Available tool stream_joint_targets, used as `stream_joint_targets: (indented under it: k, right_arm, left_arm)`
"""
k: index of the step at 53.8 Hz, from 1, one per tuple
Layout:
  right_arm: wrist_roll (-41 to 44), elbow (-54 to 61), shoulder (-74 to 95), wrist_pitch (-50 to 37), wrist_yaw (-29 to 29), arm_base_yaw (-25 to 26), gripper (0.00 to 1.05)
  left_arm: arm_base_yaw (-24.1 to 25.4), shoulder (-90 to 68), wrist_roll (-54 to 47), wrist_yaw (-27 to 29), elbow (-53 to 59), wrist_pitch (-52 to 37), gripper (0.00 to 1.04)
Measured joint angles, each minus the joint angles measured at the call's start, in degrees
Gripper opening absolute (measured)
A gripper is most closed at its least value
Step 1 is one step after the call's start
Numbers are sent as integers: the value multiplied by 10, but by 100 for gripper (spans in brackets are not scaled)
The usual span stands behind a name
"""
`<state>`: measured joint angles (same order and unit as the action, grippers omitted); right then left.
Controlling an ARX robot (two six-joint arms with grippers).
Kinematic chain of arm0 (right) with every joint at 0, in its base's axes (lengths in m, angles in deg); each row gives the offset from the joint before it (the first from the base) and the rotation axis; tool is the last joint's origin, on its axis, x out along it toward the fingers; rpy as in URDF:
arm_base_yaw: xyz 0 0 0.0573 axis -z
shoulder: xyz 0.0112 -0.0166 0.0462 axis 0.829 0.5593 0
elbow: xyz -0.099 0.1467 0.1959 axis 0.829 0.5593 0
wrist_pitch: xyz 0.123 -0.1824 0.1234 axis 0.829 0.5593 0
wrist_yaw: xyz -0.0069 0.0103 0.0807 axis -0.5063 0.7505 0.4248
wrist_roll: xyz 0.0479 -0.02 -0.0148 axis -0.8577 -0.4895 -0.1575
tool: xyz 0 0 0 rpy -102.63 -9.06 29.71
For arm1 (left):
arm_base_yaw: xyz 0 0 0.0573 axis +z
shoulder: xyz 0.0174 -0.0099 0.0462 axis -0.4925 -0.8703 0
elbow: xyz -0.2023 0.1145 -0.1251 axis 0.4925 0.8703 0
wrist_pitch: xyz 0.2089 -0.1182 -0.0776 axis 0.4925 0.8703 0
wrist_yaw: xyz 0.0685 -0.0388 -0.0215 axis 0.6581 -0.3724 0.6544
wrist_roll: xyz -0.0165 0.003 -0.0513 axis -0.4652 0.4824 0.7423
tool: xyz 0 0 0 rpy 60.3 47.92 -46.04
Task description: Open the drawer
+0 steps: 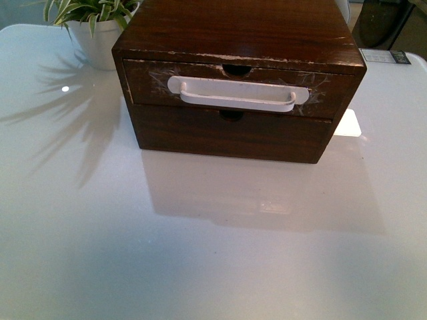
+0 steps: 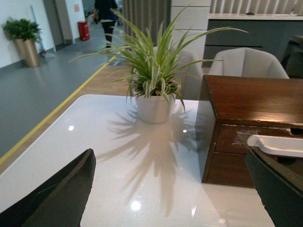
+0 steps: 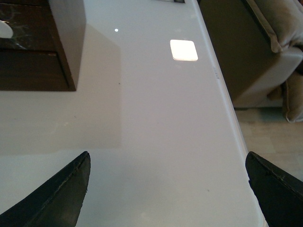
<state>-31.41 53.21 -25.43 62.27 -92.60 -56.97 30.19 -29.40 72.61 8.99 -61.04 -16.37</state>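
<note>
Front view has the drawer (image 1: pixel 150 85) shut, upper one in the chest (image 1: pixel 240 27), left gripper (image 2: pixel 169 156) and right gripper (image 3: pixel 168 156) both spread empty, neither touching it, so I'd grab the handle (image 1: pixel 237 94) dead centre and pull straight

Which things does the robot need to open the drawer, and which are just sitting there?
For the job:
- top drawer
- its white handle

Just sitting there:
- potted plant
- plain lower drawer
- white table
- chair
</note>
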Motion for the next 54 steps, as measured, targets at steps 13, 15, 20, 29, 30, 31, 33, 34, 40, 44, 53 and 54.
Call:
stream_joint_targets:
  k: [13,15,20,29,30,31,33,34,40,44,53,54]
  right_arm:
    - [169,-24,152,-166,79,35,96]
    - [197,-28,188,-198,85,35,96]
    - [268,-40,268,-257,106,31,96]
    - [370,-73,386,-325,127,5,96]
    - [380,-75,394,-327,128,2,96]
    - [392,-80,408,-331,130,-3,96]
    - [411,-88,429,-338,129,-12,96]
    - [424,-93,443,-346,128,-19,96]
    - [490,-133,535,-383,120,-63,96]
    - [520,-157,580,-398,115,-89,96]
    - [572,-195,647,-400,116,-136,96]
    - [577,-198,653,-398,117,-140,96]
  left_arm:
    - [68,-309,-177,-396,-134,262,96]
    - [57,-343,-191,-387,-138,228,96]
    - [29,-405,-210,-366,-143,150,96]
    - [-27,-528,-222,-335,-157,7,96]
    - [-30,-536,-222,-334,-158,-2,96]
    - [-38,-556,-225,-329,-163,-22,96]
    - [-49,-580,-226,-324,-170,-45,96]
    - [-54,-592,-227,-323,-174,-57,96]
    - [-89,-694,-235,-307,-216,-142,96]
    - [-104,-743,-247,-302,-239,-176,96]
    - [-140,-817,-296,-304,-270,-215,96]
    - [-143,-822,-301,-304,-272,-217,96]
